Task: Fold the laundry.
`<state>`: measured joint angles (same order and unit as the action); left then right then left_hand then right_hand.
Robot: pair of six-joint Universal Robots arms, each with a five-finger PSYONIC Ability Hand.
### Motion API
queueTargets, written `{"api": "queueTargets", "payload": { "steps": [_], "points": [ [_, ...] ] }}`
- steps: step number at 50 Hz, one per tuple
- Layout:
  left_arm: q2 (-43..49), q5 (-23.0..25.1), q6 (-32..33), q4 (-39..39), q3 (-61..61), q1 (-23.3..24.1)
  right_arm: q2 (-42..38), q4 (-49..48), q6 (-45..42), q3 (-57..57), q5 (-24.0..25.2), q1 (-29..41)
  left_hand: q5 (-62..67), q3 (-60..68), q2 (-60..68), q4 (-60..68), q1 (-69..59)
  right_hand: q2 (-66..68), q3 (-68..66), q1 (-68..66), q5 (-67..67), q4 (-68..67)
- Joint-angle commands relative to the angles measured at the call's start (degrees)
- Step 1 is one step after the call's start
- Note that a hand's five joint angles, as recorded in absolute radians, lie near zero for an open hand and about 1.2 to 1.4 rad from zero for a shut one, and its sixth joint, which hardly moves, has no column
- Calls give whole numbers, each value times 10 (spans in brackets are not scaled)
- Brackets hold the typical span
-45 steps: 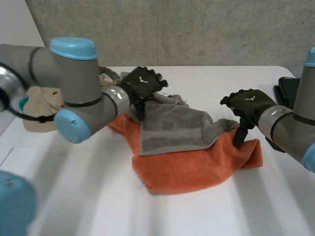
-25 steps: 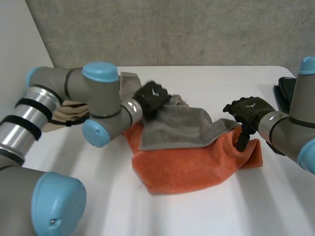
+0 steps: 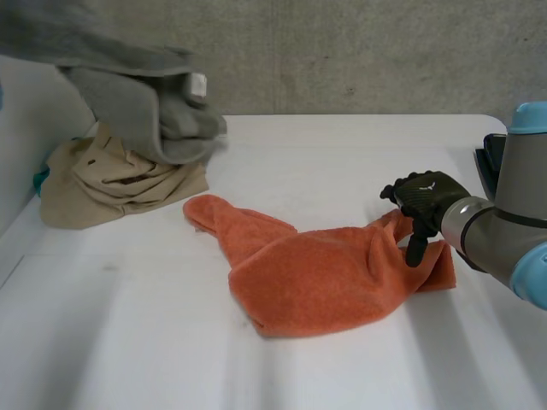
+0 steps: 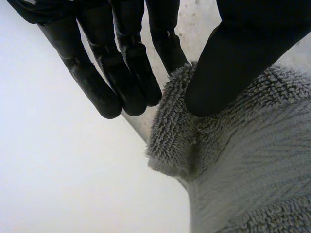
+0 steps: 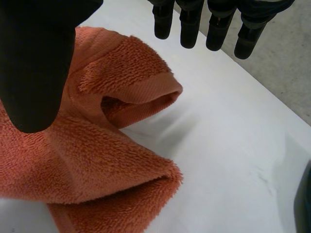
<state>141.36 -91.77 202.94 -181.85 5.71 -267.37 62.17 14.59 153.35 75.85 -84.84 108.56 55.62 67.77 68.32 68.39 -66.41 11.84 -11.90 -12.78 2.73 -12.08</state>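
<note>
At upper left the left hand [image 4: 121,63] pinched the limp grey towel [image 3: 167,128], while the right hand [image 3: 425,198] lay open on the soft orange towel [image 3: 325,273], probably best taken by a corner.

The right hand [image 5: 34,63] hung over an orange towel [image 5: 87,160], its thumb above the cloth and its fingers [image 5: 189,24] straight, held apart from the thumb and gripping nothing. The towel lay rumpled on the white table [image 5: 228,145], one hemmed corner curled over near the fingertips. A grey wall [image 5: 286,73] ran beyond the fingers. A dark object [image 5: 306,204] sat well apart from the towel.
</note>
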Motion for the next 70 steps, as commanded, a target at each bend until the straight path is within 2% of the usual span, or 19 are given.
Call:
{"api": "queueTargets", "payload": {
  "steps": [1, 13, 15, 16, 17, 18, 19, 23, 27, 32, 36, 42, 45, 46, 52, 60, 66, 68, 70],
  "points": [
    [7, 42, 0, 2, 68, -3, -4, 0, -2, 3, -2, 7, 144, 122, 117, 116, -136, -18, 19, 28, -27, 21],
    [115, 53, 22, 14, 155, 11, -1, 3, -1, 3, -2, 5, 144, 122, 117, 116, -136, -18, 19, 28, -27, 21],
    [118, 49, 27, 19, 155, 12, 0, 3, -1, 3, 0, 5, -21, -43, -49, -49, 29, -18, 19, 28, -27, 21],
    [115, 47, 29, 25, 155, 15, 0, 3, -1, 3, 1, 4, -281, -302, -308, -308, 289, -18, 19, 28, -27, 21],
    [110, 46, 30, 29, 157, 17, 1, 3, -1, 3, 1, 5, -411, -433, -439, -439, 419, -18, 19, 28, -27, 21],
    [102, 45, 32, 33, 157, 18, 1, 3, -1, 3, 2, 5, -521, -543, -548, -549, 529, -18, 19, 28, -27, 21],
    [93, 44, 32, 37, 159, 21, 2, 3, 1, 3, 1, 5, -556, -578, -583, -584, 564, -18, 19, 28, -27, 21],
    [25, 47, 29, 62, 192, 40, 19, 6, -2, 7, 0, 5, -556, -578, -583, -584, 564, -18, 19, 28, -27, 21],
    [-62, 78, 32, 95, 280, 68, 42, 16, -13, 15, 3, 5, -556, -578, -583, -584, 564, -18, 19, 28, -27, 21],
    [-129, 204, 76, 122, 436, 122, 54, 29, -99, 31, 10, 7, -556, -578, -583, -584, 564, -18, 19, 28, -27, 21],
    [-133, 258, 127, 133, 508, 158, 50, 27, -168, 43, 16, 16, -556, -578, -583, -584, 564, -18, 19, 28, -27, 21],
    [-104, 228, 164, 156, 528, 186, 15, 0, -197, 52, 13, 34, -556, -578, -583, -584, 564, -7, 8, 16, -16, 9],
    [-98, 208, 160, 161, 530, 192, -10, -38, -198, 48, 5, 42, -556, -578, -583, -584, 564, 409, -408, -399, 400, -406],
    [-98, 204, 155, 161, 531, 193, -15, -66, -195, 43, -5, 44, -556, -578, -583, -584, 564, 679, -678, -670, 670, -677],
    [-93, 201, 136, 160, 527, 191, 36, -113, -155, 32, -31, 61, -556, -578, -583, -584, 564, 682, -681, -672, 673, -679],
    [-56, 211, 130, 172, 513, 198, 258, -119, -27, 7, 41, 90, -556, -578, -583, -584, 564, 682, -681, -672, 673, -679],
    [-16, 208, 129, 185, 479, 219, 314, -117, 81, -25, 78, 66, -556, -578, -583, -584, 564, 682, -681, -672, 673, -679],
    [-2, 203, 126, 190, 456, 229, 318, -109, 115, -33, 84, 52, -405, -427, -432, -433, 413, 682, -681, -672, 673, -679],
    [4, 199, 117, 194, 440, 232, 314, -105, 126, -36, 84, 41, -163, -185, -191, -191, 171, 682, -681, -672, 673, -679]
  ]
}}
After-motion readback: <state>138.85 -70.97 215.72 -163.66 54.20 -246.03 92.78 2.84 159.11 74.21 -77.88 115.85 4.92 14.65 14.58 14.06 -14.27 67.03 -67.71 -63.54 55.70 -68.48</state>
